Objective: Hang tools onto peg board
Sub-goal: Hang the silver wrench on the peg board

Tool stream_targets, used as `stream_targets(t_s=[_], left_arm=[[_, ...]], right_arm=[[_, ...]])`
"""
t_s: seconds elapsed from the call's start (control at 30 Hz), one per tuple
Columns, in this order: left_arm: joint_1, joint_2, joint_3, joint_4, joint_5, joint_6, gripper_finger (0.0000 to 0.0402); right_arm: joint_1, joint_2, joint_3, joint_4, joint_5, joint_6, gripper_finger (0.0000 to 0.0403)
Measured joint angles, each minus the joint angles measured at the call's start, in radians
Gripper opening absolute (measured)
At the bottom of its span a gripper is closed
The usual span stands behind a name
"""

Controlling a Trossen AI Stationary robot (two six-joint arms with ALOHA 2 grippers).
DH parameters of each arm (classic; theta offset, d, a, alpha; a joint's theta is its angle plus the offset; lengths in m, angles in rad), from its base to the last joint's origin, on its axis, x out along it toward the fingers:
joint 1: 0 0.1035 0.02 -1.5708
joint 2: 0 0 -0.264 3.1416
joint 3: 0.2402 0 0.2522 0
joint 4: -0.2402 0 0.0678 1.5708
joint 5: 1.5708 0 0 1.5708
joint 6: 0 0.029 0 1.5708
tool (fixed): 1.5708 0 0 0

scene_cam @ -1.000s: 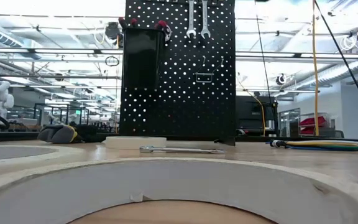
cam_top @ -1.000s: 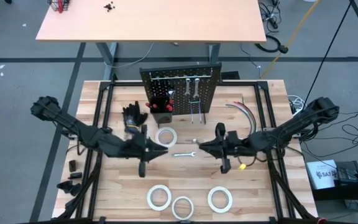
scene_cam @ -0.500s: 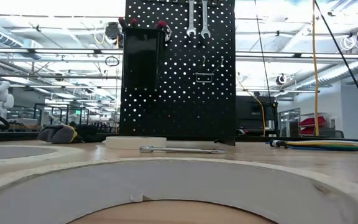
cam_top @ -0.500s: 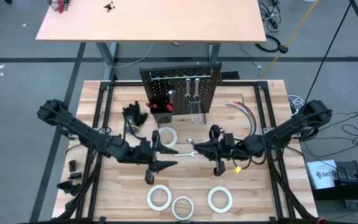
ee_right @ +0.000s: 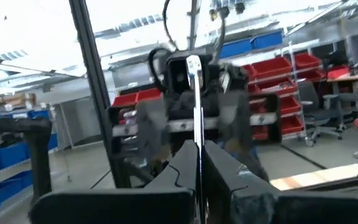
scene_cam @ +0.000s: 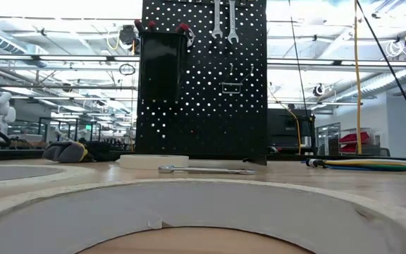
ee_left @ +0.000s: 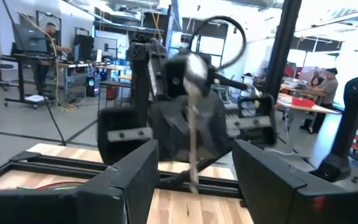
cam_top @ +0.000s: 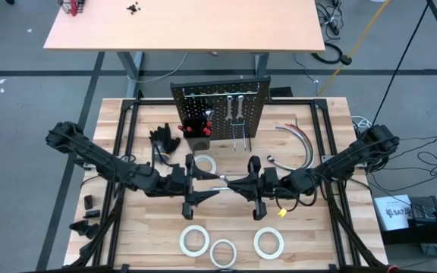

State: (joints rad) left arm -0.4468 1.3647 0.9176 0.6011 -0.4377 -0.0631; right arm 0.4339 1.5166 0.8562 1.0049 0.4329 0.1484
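While between both pincers, one wrench point(cam_top: 226, 182); four tape rolls point(cam_top: 202, 165).

High view: overhead, looking straight down on the whole table point(cam_top: 127, 227), both arms and floor beyond. Low view: at tabletop height near the front edge, facing level toward the peg board point(scene_cam: 203, 77) at the far edge; a tape roll point(scene_cam: 203, 212) sits very close and fills the lower frame. Left wrist view: looks past its own fingers point(ee_left: 126, 177) at the right gripper point(ee_left: 188, 134), close. Right wrist view: faces back at the left gripper point(ee_right: 185, 118). Both wrist views share the thin wrench point(ee_right: 196, 106) between them; high and low views share the peg board.
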Motion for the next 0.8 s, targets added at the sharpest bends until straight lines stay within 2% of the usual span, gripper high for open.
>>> stream_targets(t_s=[0.17, 0.37, 0.8], left_arm=[[0.031, 0.0, 0.0, 0.02, 0.007, -0.009, 0.0211], [0.055, 0.0, 0.0, 0.023, 0.108, -0.057, 0.0211], [0.075, 0.0, 0.0, 0.046, 0.127, -0.061, 0.021]], right_arm=[[0.0, 0.003, 0.0, -0.045, -0.035, 0.026, 0.0004], [-0.003, 0.003, 0.0, -0.046, -0.034, 0.022, 0.0004], [-0.033, 0.003, 0.0, -0.065, -0.013, 0.019, 0.0004]])
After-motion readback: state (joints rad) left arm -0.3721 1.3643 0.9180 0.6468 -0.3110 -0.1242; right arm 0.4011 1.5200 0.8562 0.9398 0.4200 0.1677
